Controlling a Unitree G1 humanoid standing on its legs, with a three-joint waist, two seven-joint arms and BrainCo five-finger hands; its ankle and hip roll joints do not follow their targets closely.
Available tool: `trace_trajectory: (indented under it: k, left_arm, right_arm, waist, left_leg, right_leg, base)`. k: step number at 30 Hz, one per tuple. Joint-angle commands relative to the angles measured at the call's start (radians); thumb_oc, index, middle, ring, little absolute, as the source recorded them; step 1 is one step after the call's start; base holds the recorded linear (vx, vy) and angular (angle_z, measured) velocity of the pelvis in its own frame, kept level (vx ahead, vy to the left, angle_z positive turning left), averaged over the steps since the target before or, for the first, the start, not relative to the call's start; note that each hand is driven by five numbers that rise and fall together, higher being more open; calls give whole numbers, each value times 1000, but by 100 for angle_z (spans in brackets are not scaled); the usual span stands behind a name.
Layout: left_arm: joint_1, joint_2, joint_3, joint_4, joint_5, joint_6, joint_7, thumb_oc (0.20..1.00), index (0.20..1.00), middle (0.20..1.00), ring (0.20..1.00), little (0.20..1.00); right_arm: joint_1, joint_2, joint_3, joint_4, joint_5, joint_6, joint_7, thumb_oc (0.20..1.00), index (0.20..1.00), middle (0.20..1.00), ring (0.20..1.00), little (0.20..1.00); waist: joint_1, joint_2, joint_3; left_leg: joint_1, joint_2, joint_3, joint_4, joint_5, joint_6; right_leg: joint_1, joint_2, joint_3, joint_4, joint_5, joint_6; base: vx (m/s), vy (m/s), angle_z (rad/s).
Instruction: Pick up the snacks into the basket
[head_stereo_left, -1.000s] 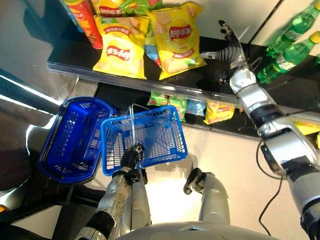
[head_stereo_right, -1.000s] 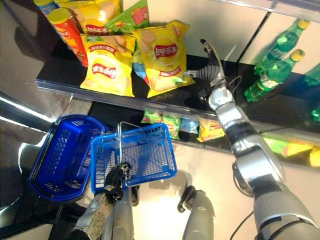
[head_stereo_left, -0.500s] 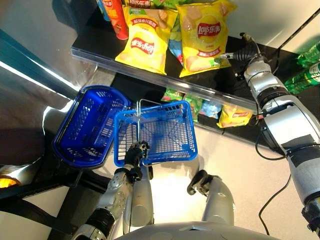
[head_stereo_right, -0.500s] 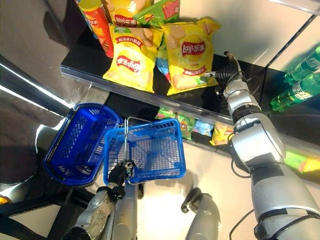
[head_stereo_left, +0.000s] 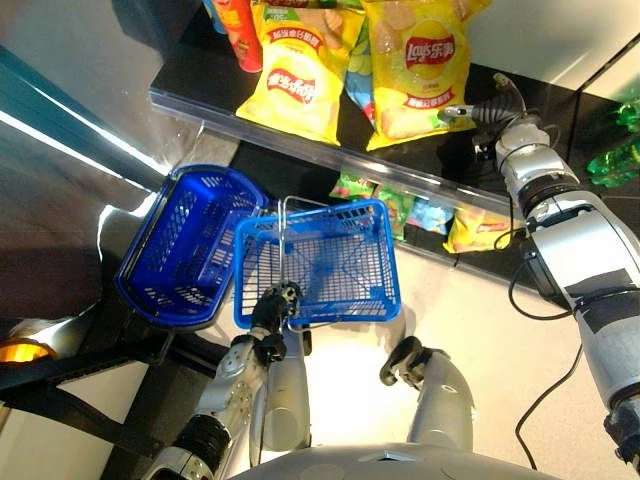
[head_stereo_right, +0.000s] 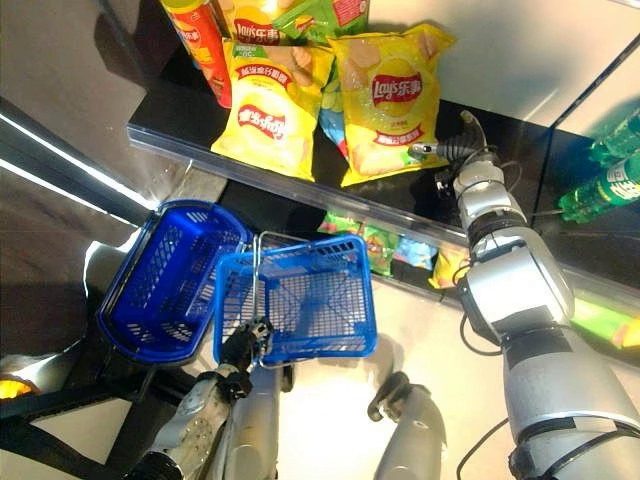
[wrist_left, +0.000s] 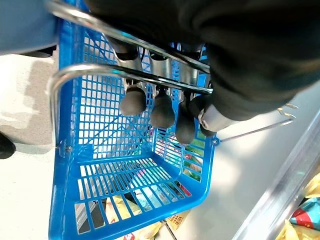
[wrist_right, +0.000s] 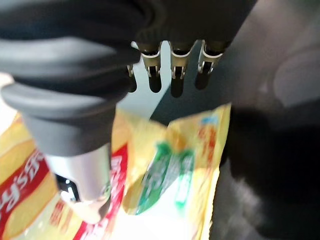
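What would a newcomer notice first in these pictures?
First, the two yellow chip bags lying on the dark shelf, with the open right hand at the edge of the nearer one. Then the blue basket hanging lower down, its wire handle gripped by the left hand, beside a second blue basket.

Red can (head_stereo_left: 237, 32) & green bottles (head_stereo_left: 612, 160) cut off by frame edge; lower-shelf packets (head_stereo_right: 385, 247) partly hidden.

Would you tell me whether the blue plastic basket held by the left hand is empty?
Empty: the blue plastic basket in the left hand shows bare mesh.
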Motion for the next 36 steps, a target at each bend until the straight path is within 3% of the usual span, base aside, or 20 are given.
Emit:
trace_trajectory:
  k: [1, 17, 18, 19, 36]
  left_arm:
    - [35, 41, -49, -111, -52, -23, -15, 200, 200, 200, 200, 200]
    - [34, 58, -51, -155, -58, -7, -40, 200, 200, 200, 200, 200]
    - [36, 58, -49, -159, -59, -6, -41, 200, 200, 200, 200, 200]
    - [36, 57, -46, -164, -64, -8, -40, 200, 200, 200, 200, 200]
    - [23, 63, -40, -179, -62, -8, -14, 200, 200, 200, 200, 200]
  right_arm:
    - [-91, -52, 8, -25, 41, -30, 8, 1000, 1000, 1000, 1000, 1000]
    - [-94, -114, 35, 29, -65, 2, 19, 1000, 1000, 1000, 1000, 1000]
    - [-95, -113, 37, 33, -74, 4, 16, 909, 909, 909, 909, 909]
    - [-96, -113, 31, 44, -85, 8, 3, 200, 200, 200, 200, 200]
    - [-93, -83, 2, 47, -146, 15, -96, 200, 200, 200, 200, 200]
  waist:
    - [38, 8, -10]
    - [98, 30, -10]
    - [99, 32, -10]
    - [99, 32, -10]
    - [70, 25, -18]
  left_leg:
    - [-4, -41, -5, 15, -33, 48]
    - [-36, -73, -68, 3, -9, 49]
    - [-37, -74, -68, 4, -10, 50]
    - [-37, -76, -68, 6, -11, 53]
    - [-4, -69, -41, 16, -31, 62]
  right_leg:
    - [11, 28, -9, -1, 63, 75]
    - [20, 5, -73, 18, 50, 79]
    - [19, 4, -72, 18, 50, 78]
    - [19, 4, -73, 22, 49, 78]
    - [30, -2, -44, 17, 63, 83]
  base:
    - [-6, -32, 21]
    - [-5, -24, 21]
    - [-3, 15, 6]
    - [0, 0, 0]
    - [4, 12, 0]
